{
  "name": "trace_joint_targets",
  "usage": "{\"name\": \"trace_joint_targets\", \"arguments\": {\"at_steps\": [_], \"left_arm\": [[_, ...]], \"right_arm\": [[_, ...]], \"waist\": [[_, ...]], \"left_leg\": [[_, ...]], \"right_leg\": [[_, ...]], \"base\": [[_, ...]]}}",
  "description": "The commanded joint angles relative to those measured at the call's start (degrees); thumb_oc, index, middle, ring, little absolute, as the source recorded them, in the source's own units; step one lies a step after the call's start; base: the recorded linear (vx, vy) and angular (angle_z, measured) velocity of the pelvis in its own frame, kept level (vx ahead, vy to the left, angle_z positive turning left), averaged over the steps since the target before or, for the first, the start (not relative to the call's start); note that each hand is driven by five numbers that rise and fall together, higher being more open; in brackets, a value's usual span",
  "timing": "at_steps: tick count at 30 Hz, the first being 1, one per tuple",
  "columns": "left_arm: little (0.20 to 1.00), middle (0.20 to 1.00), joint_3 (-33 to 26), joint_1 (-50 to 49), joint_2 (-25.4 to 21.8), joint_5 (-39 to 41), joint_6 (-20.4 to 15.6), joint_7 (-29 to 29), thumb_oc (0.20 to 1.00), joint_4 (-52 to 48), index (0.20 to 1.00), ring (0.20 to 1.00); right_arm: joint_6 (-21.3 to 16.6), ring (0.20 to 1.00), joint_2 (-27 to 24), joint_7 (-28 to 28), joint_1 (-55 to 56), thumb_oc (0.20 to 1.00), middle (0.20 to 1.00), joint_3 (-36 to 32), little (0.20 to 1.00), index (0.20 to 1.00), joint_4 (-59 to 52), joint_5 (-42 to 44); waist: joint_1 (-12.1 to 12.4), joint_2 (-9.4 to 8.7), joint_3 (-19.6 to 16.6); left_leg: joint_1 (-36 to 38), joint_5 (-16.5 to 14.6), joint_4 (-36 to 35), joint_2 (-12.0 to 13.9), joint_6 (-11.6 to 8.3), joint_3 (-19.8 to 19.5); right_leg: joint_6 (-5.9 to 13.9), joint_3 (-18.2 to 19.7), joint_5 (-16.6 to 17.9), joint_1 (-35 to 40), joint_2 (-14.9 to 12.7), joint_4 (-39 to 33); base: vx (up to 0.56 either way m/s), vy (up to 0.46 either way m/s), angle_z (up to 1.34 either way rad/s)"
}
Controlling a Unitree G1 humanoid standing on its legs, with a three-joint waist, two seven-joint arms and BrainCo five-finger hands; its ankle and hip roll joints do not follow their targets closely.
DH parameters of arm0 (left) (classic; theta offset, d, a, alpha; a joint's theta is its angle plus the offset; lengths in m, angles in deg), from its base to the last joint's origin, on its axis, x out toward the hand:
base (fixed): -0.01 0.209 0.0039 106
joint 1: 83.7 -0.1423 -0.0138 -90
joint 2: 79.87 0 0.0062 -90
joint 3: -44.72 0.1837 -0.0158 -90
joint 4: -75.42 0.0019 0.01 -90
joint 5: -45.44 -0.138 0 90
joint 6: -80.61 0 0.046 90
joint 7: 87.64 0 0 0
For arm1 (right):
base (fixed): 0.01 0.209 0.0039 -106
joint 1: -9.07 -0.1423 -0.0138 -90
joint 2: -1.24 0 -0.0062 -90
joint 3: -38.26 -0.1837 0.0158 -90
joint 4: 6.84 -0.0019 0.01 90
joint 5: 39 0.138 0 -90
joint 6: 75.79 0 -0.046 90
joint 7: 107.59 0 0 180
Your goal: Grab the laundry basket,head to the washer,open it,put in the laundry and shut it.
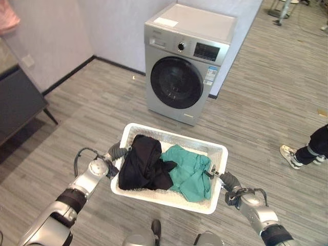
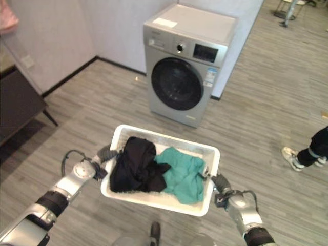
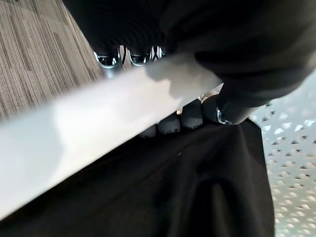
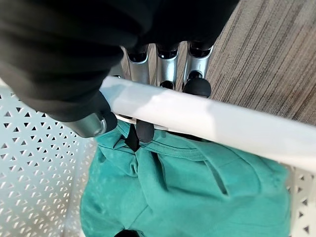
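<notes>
A white perforated laundry basket (image 1: 137,132) hangs above the floor between my two hands. Inside lie a black garment (image 1: 143,163) on the left and a green garment (image 1: 192,171) on the right. My left hand (image 1: 117,151) is curled round the basket's left rim (image 3: 98,123), fingertips (image 3: 192,117) inside against the black cloth. My right hand (image 1: 225,180) is curled round the right rim (image 4: 207,121), over the green garment (image 4: 197,192). A silver front-loading washer (image 1: 187,61) stands ahead against the wall, its round dark door (image 1: 177,82) closed.
A dark low cabinet (image 1: 18,102) stands at the left by the wall. A person's leg and shoe (image 1: 302,151) are at the right edge. Grey wood-pattern floor (image 1: 102,102) lies between me and the washer. Chair legs (image 1: 284,10) show at the far top right.
</notes>
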Motion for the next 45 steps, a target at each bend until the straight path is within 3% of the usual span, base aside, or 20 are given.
{"name": "trace_joint_targets", "arguments": {"at_steps": [1,2,3,6,11,14,19,25,26,33,39,45], "left_arm": [[0.2,0.2,-4.6,2.8,-2.3,2.1,-2.8,2.0,0.2,1.5,0.2,0.2],[0.2,0.2,-5.0,2.9,-2.2,1.9,-2.8,2.2,0.2,1.7,0.2,0.2],[0.2,0.2,-5.5,3.4,-1.5,1.2,-3.1,2.6,0.2,2.3,0.2,0.2],[0.2,0.2,-5.9,3.4,-0.9,0.2,-3.1,2.5,0.2,2.3,0.2,0.2],[0.2,0.2,-7.2,1.8,0.7,0.6,-3.5,2.3,0.2,1.4,0.2,0.2],[0.2,0.2,-7.4,1.6,1.1,0.7,-3.4,2.4,0.2,1.3,0.2,0.2],[0.2,0.2,-7.9,1.3,1.9,0.5,-3.4,2.6,0.2,1.5,0.2,0.2],[0.2,0.2,-8.1,1.1,2.2,0.3,-3.4,2.9,0.2,2.2,0.2,0.2],[0.2,0.2,-10.4,-10.0,14.0,-7.8,-4.6,7.2,0.2,10.5,0.2,0.2],[0.2,0.2,-11.1,-9.9,13.7,-7.8,-4.8,7.2,0.2,11.2,0.2,0.2],[0.2,0.2,-13.4,-11.2,12.4,-7.7,-5.0,7.2,0.2,7.9,0.2,0.2],[0.2,0.2,-15.6,-12.4,9.7,-7.6,-5.7,6.4,0.2,3.2,0.2,0.2]], "right_arm": [[-6.7,0.2,-3.4,-2.1,-2.4,0.2,0.2,-3.7,0.2,0.2,-1.7,2.1],[-6.7,0.2,-3.3,-2.1,-2.1,0.2,0.2,-4.0,0.2,0.2,-1.8,2.0],[-6.9,0.2,-3.2,-2.0,-1.2,0.2,0.2,-5.0,0.2,0.2,-1.9,1.6],[-6.9,0.2,-3.3,-2.1,-0.3,0.2,0.2,-5.9,0.2,0.2,-2.1,1.1],[-7.0,0.2,-3.3,-2.5,1.6,0.2,0.2,-5.6,0.2,0.2,-1.9,0.4],[-7.2,0.2,-3.4,-2.5,2.3,0.2,0.2,-5.6,0.2,0.2,-1.8,0.5],[-7.4,0.2,-4.0,-2.5,3.4,0.2,0.2,-6.3,0.2,0.2,-1.9,-0.4],[-7.4,0.2,-3.7,-2.4,3.6,0.2,0.2,-5.9,0.2,0.2,-0.8,-0.4],[-6.0,0.2,1.0,2.6,-2.2,0.2,0.2,1.4,0.2,0.2,22.9,-17.7],[-6.3,0.2,0.4,2.9,-2.1,0.2,0.2,1.3,0.2,0.2,21.1,-18.7],[-6.7,0.2,-1.9,3.5,-3.1,0.2,0.2,-0.6,0.2,0.2,12.0,-18.5],[-6.3,0.2,-6.6,3.2,-4.8,0.2,0.2,-3.9,0.2,0.2,3.0,-19.4]], "waist": [[0.7,0.53,-4.0],[0.5,0.4,-4.0],[0.0,-0.23,-3.4],[-0.1,-0.72,-3.4],[1.6,-1.71,-5.9],[1.8,-1.74,-6.3],[2.0,-1.75,-6.7],[2.0,-1.55,-7.1],[-3.9,4.28,-8.6],[-3.8,4.27,-8.5],[-3.6,3.76,-7.6],[-3.3,2.64,-6.1]], "left_leg": [[-2.1,-2.2,1.0,6.4,-5.34,-1.6],[-2.0,-2.2,0.9,6.3,-5.54,-1.9],[-1.7,-3.0,1.5,5.8,-5.81,-2.9],[-1.1,-4.0,1.9,5.6,-5.93,-3.5],[0.5,-3.1,-0.2,7.9,-8.0,-4.5],[0.8,-2.1,-1.9,8.6,-8.77,-5.2],[0.9,-0.2,-4.8,10.2,-10.2,-6.1],[1.8,0.1,-5.5,10.8,-10.49,-6.1],[-0.2,-0.1,-6.0,11.8,-11.62,10.9],[0.0,0.0,-6.0,12.1,-11.89,10.8],[-0.4,0.7,-6.0,11.3,-11.19,11.3],[-3.4,-3.9,1.8,9.1,-9.68,10.4]], "right_leg": [[0.84,2.2,9.5,3.8,3.8,-13.5],[1.28,3.8,10.6,3.3,4.1,-15.8],[2.1,8.0,12.9,2.5,4.8,-18.3],[2.16,9.8,13.0,3.1,5.2,-20.3],[1.69,4.7,12.9,9.1,6.6,-27.1],[1.45,3.6,12.8,10.5,7.5,-29.2],[0.88,2.4,10.8,10.7,8.9,-29.3],[0.33,2.6,9.8,11.6,9.8,-29.3],[0.23,-1.3,7.1,10.5,8.7,-29.3],[0.3,-1.4,6.9,10.7,8.9,-29.3],[0.26,-1.5,8.2,10.0,8.2,-29.3],[1.06,-0.7,9.7,10.5,5.2,-29.3]], "base": [[0.14,-0.096,0.09],[0.18,-0.141,0.02],[0.11,-0.103,0.08],[0.12,-0.107,0.32],[0.14,-0.164,0.14],[0.06,-0.123,0.12],[0.01,-0.092,0.18],[0.01,-0.019,0.04],[0.0,0.0,0.0],[-0.01,-0.001,0.01],[-0.02,0.042,0.05],[0.0,0.141,-0.02]]}}
